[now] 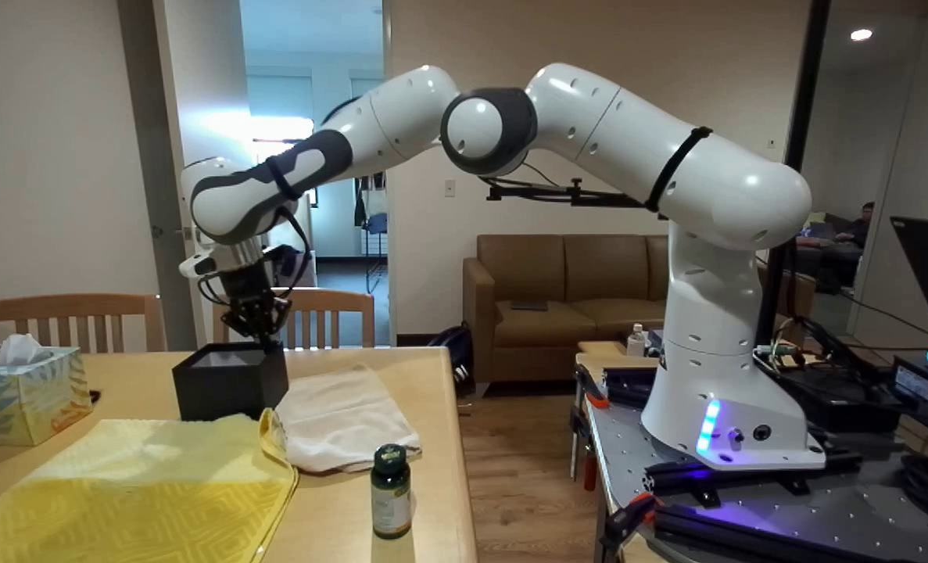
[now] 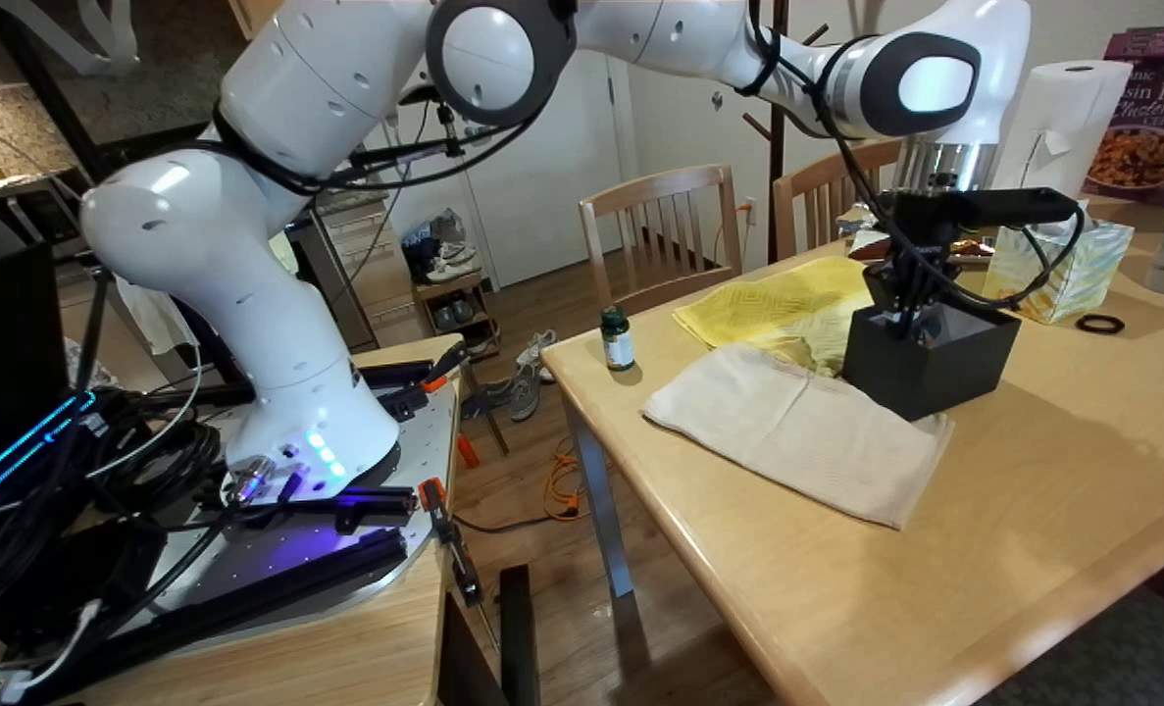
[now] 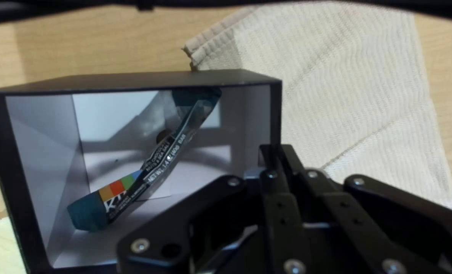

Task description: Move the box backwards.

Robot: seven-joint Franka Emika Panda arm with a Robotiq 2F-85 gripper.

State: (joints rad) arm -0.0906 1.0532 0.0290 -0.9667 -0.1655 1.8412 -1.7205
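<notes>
The black box (image 1: 227,385) is at the left of an exterior view, below the middle of the frame, beside the yellow cloth (image 1: 159,489). Your hand (image 3: 280,150) is closed, and it looks to be pinching the box's right wall in the wrist view. There, nearly all of the box lies to the left of your hand. Its long side runs left to right, so you seem to have it by a short end. I think a straight move along that long side is safest; if you go across it, the far end may swing. I can't tell which way counts as back.
</notes>
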